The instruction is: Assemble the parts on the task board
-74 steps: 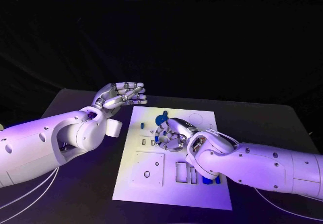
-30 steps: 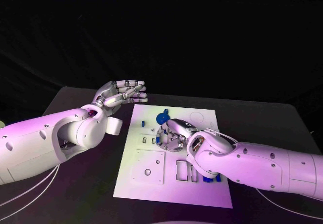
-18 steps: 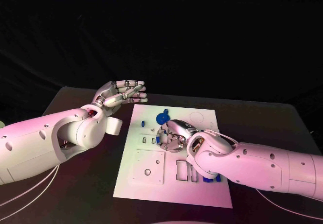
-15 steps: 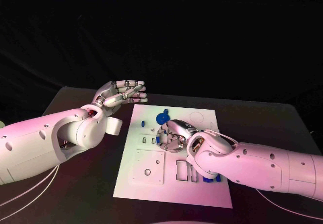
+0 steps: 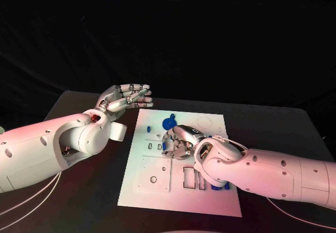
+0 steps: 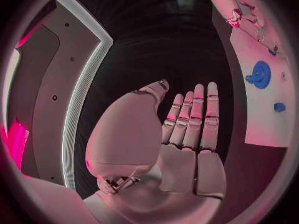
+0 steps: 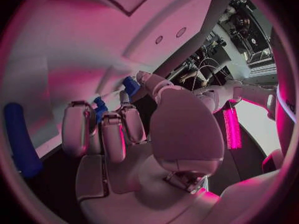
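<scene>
The white task board (image 5: 158,191) lies in the middle of the table. My right hand (image 5: 177,144) is low over its middle, fingers curled down around a small blue part (image 5: 162,145); the right wrist view shows that part (image 7: 98,109) between the fingertips and the thumb. A round blue part (image 5: 168,122) and a tiny blue part (image 5: 148,129) sit toward the board's far edge, both also seen from the left wrist as the round part (image 6: 260,74) and the tiny part (image 6: 279,106). My left hand (image 5: 126,99) hangs raised beyond the board's far left corner, fingers apart, holding nothing.
More blue parts (image 5: 218,186) stand by the slots at the board's near right, partly hidden by my right forearm. A long blue piece (image 7: 19,139) lies on the board beside my right hand. Black table (image 5: 280,131) surrounds the board.
My right hand has slid slightly toward the near left over the board, its fingers still curled around the small blue part. The left hand has stayed still.
</scene>
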Motion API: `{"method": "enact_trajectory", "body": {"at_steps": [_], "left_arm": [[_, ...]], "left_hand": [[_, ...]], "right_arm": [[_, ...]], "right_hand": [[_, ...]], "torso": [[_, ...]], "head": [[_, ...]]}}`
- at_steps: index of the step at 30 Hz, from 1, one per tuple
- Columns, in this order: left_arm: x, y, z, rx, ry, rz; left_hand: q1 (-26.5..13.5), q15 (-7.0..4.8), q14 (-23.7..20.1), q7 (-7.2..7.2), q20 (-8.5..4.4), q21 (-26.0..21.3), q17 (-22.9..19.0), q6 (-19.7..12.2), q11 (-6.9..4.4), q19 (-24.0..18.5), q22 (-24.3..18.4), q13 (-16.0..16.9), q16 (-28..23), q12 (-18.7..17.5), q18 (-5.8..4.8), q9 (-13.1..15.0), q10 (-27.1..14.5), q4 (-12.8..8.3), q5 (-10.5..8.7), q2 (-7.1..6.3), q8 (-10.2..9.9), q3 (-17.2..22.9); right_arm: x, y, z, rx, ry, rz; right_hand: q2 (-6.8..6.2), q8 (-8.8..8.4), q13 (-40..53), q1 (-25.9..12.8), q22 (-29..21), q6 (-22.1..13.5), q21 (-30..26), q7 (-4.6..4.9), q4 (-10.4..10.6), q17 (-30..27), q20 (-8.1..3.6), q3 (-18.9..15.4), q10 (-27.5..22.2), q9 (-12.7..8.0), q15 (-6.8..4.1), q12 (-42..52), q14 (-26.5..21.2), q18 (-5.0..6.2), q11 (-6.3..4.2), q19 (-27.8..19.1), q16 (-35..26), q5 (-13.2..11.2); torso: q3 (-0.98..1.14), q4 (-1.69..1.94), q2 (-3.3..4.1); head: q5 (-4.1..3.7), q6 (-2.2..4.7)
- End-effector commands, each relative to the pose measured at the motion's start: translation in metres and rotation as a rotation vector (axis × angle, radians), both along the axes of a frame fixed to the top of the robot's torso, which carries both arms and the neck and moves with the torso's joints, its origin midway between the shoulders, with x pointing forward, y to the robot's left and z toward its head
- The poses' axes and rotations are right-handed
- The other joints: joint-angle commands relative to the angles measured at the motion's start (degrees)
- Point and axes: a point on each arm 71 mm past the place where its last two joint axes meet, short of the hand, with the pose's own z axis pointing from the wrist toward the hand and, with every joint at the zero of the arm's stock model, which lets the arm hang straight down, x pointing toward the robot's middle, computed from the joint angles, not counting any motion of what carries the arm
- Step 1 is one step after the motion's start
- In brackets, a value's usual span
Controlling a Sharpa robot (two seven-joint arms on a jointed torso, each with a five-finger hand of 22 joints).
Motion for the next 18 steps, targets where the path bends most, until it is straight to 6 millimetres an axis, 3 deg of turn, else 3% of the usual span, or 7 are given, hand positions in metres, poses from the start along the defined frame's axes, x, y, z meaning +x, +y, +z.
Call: {"method": "enact_trajectory", "body": {"at_steps": [1, 7, 9, 10, 11, 15, 18], "left_arm": [[-0.001, -0.002, 0.001, -0.010, -0.002, -0.018], [0.000, 0.000, -0.003, 0.037, 0.024, -0.029], [0.000, -0.001, -0.005, 0.080, 0.034, -0.054], [0.000, -0.002, -0.006, 0.105, 0.038, -0.070], [0.000, -0.002, -0.007, 0.127, 0.042, -0.082], [0.000, -0.002, -0.016, 0.273, 0.095, -0.130], [-0.003, -0.003, -0.025, 0.427, 0.163, -0.189]], "left_hand": [[-0.6, 0.28, -0.1, 2.89, 0.26, 0.0, 0.1, -0.3, 0.13, 0.3, -0.1, 0.0, -0.2, -0.3, 0.73, -0.1, -0.1, 0.0, -0.28, 0.11, -0.3, 0.4], [-0.9, 0.14, 0.6, 2.98, 0.17, 0.2, 0.5, -0.4, 0.15, 0.7, 0.0, 0.1, 0.1, -0.4, 0.80, -0.1, -0.1, -0.1, -0.31, 0.02, -0.3, 0.4], [-1.8, -1.47, 6.1, 2.32, -1.32, 2.9, 2.7, 1.3, -1.05, 4.6, 1.1, 0.9, 4.1, 1.6, 0.92, 0.3, 3.7, 0.1, -0.40, -0.06, 0.6, 0.3], [-3.0, -4.14, 12.7, 0.94, -4.27, 8.1, 7.2, 4.4, -3.45, 10.7, 3.6, 2.1, 12.0, 4.5, 0.70, 1.4, 8.2, 0.8, -0.19, -0.26, 3.0, 0.1], [-3.3, -4.23, 13.3, 0.77, -4.50, 8.7, 8.3, 4.2, -3.27, 11.0, 3.9, 2.3, 13.7, 5.0, 0.69, 1.5, 8.7, 1.0, -0.33, -0.37, 3.2, 0.1], [-5.9, -6.18, 15.4, -0.78, -6.53, 18.6, 21.6, 3.1, -5.02, 14.6, 9.7, 7.2, 33.7, 13.1, 0.63, 4.0, 11.0, 3.6, -0.52, -1.12, 7.4, -0.9], [-3.5, -9.00, 26.1, -4.12, -9.76, 30.9, 51.3, 4.0, -9.19, 16.8, 17.2, 21.6, 61.3, 33.4, 0.86, 12.0, 9.8, 1.6, 0.42, 1.07, 20.0, 0.3]], "right_arm": [[-0.003, 0.000, 0.002, 0.010, -0.026, 0.019], [-0.007, -0.018, 0.015, 0.092, -0.058, 0.002], [-0.007, -0.029, 0.023, 0.150, -0.030, 0.006], [-0.006, -0.035, 0.027, 0.183, -0.007, 0.003], [-0.005, -0.040, 0.030, 0.209, 0.013, 0.000], [0.004, -0.067, 0.049, 0.305, 0.095, -0.046], [0.011, -0.086, 0.062, 0.331, 0.109, -0.087]], "right_hand": [[0.55, -0.38, 2.1, 1.2, 1.9, -0.5, -0.3, 0.00, 0.4, 13.1, 0.52, -2.2, -0.4, -0.1, 0.50, -0.3, 5.5, -0.03, 0.16, -0.1, 0.0, -0.8], [3.03, -2.01, 1.8, 5.8, 1.8, -1.2, -0.9, 0.39, 4.2, 12.9, 0.82, -13.0, -0.6, -0.8, 0.86, -0.4, 5.5, 0.06, 0.55, -0.1, -0.1, -0.7], [3.51, -2.41, 0.4, 6.9, 0.9, -1.4, -2.1, 0.50, 5.7, 11.8, 0.88, -14.9, -1.7, -1.0, 0.91, -1.6, 5.2, 0.33, 0.62, -0.8, -0.5, -0.6], [4.39, -2.72, -2.1, 8.1, -0.6, -1.8, -4.0, 0.57, 6.3, 10.3, 0.89, -14.8, -3.9, -1.1, 0.90, -4.0, 4.8, 0.79, 0.65, -1.9, -1.0, -0.5], [4.64, -2.75, -2.2, 8.4, -0.8, -1.7, -4.2, 0.57, 6.5, 10.3, 0.89, -14.6, -3.9, -1.1, 0.90, -4.1, 4.8, 0.83, 0.65, -2.0, -1.0, -0.5], [5.40, -2.47, -2.7, 9.8, -2.4, -1.0, -6.4, 0.43, 7.0, 8.8, 0.82, -13.6, -4.2, -1.0, 0.79, -4.4, 4.4, 1.30, 0.52, -3.1, -1.7, 0.5], [6.16, -2.26, -3.0, 9.1, -2.7, -0.8, -6.8, 0.36, 8.1, 8.5, 0.75, -13.2, -4.3, -0.9, 0.72, -4.6, 4.3, 1.36, 0.46, -3.3, -1.8, 0.0]], "torso": [[0.03, 0.03, 0.01], [0.09, -0.01, -0.19], [0.05, 0.07, -0.29], [-0.02, 0.17, -0.33], [-0.02, 0.20, -0.38], [0.08, 0.24, -0.82], [0.16, 0.27, -1.22]], "head": [[0.11, -0.03], [0.31, -0.18], [0.14, -0.08], [0.04, 0.04], [0.03, 0.01], [0.34, -0.16], [0.40, -0.34]]}}
